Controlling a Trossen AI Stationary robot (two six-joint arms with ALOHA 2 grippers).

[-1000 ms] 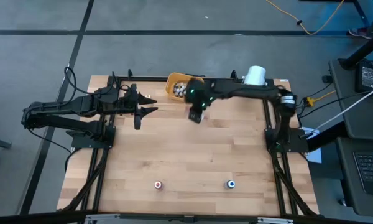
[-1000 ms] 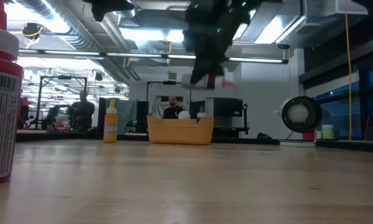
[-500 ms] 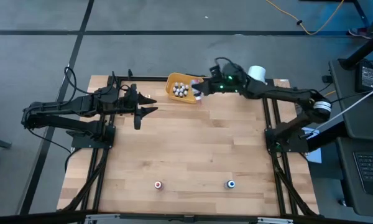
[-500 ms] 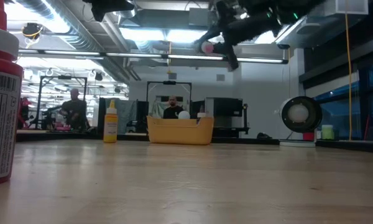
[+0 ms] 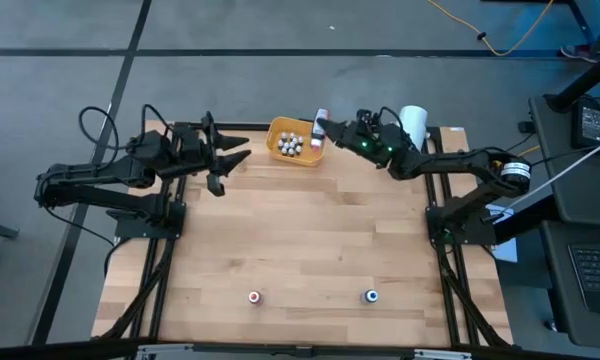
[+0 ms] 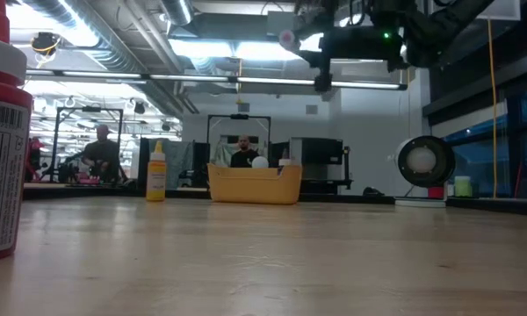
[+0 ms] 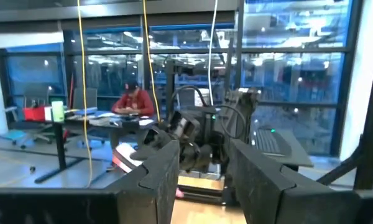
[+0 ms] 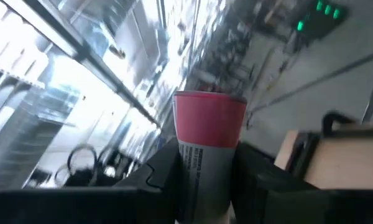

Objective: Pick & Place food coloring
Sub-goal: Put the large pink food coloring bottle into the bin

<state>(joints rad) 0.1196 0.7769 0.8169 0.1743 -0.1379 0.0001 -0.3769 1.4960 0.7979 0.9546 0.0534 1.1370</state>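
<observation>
My right gripper [image 5: 332,129] is shut on a tiny food coloring bottle [image 8: 206,146] with a red base, high above the table beside the right rim of the orange bowl [image 5: 278,128]. The bowl holds several small bottles [image 5: 290,146]. Two more bottles stand on their bases near the table's front edge, one red-topped [image 5: 254,297] and one blue-topped [image 5: 371,296]. My left gripper [image 5: 235,160] is open and empty to the left of the bowl, raised off the table. My right gripper pinches the bottle's labelled body [image 8: 205,168] between its two fingers, just beside the red base [image 8: 209,118]. The fingers come about level from the table's right and cross the bottle. The base sticks out past the fingers [image 6: 287,39], and the bottle is clear of everything.
A big white cylinder [image 5: 412,120] stands at the table's far right corner. In the low view a yellow bottle [image 6: 156,172] stands left of the bowl [image 6: 253,185], and a large red-capped bottle [image 6: 0,132] is close by at the left. People show in the room behind.
My right gripper has risen from over the table near the bowl, gone toward the far edge and tipped from pointing down to about level, keeping hold of the bottle. My left gripper has lifted and tipped up a little, still open.
</observation>
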